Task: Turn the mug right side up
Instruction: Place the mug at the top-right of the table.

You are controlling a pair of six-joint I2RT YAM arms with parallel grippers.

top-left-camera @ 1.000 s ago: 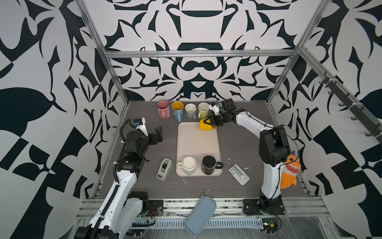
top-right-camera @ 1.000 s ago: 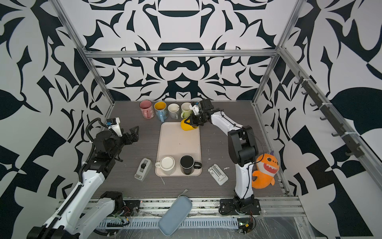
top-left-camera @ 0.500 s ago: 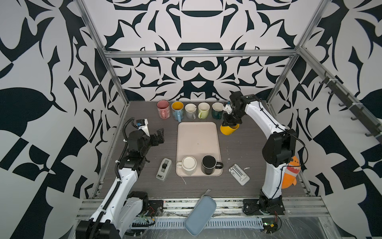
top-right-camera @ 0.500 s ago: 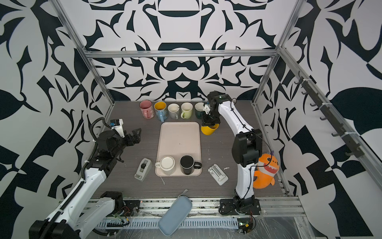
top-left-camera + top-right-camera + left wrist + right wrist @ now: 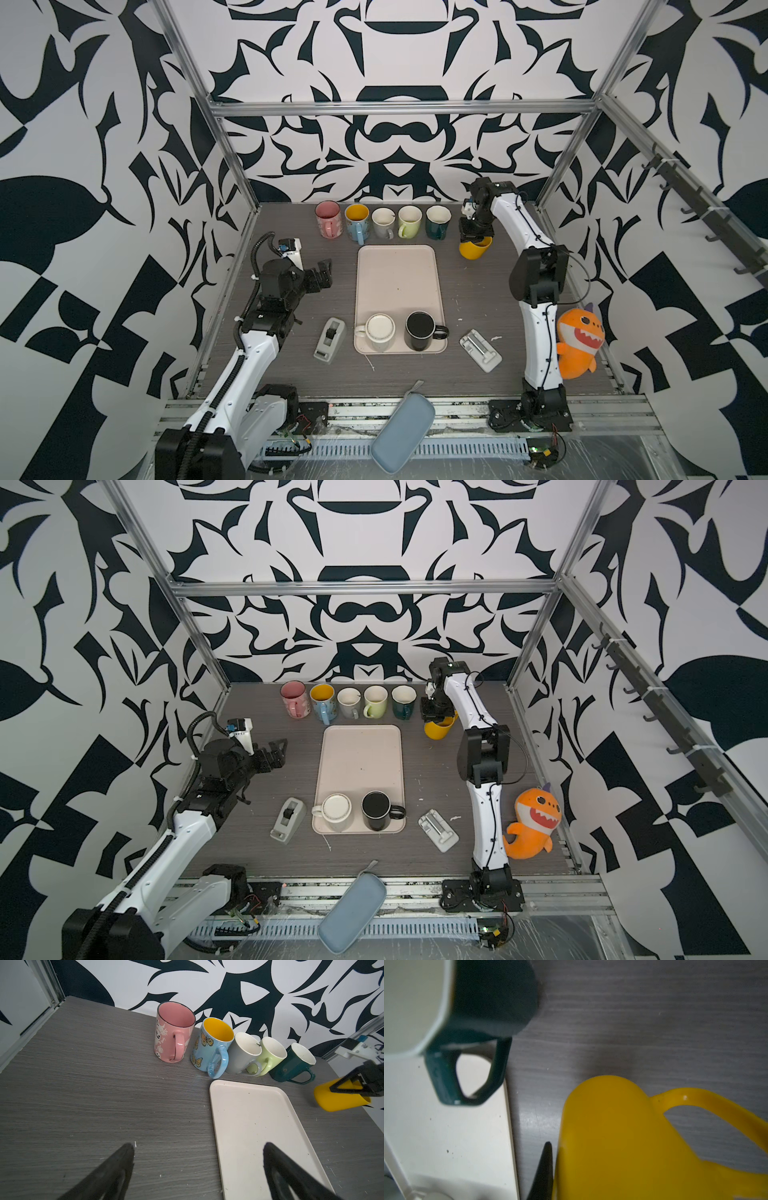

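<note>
Right wrist view showed the yellow mug (image 5: 612,1136), smooth, rigid, probably slippery, tilted near the tabletop's (image 5: 654,1012) far right corner. The right tool (image 5: 475,237) pinched its rim wall, a sensible hold; the left tool (image 5: 199,1147) was spread, empty.

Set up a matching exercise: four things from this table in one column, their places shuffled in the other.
1 yellow mug
2 black mug
3 tape dispenser
4 pink mug

a on the tray
b left end of the back row
c in the right hand
d on the table beside the tray

Pairs: 1-c, 2-a, 3-d, 4-b
</note>
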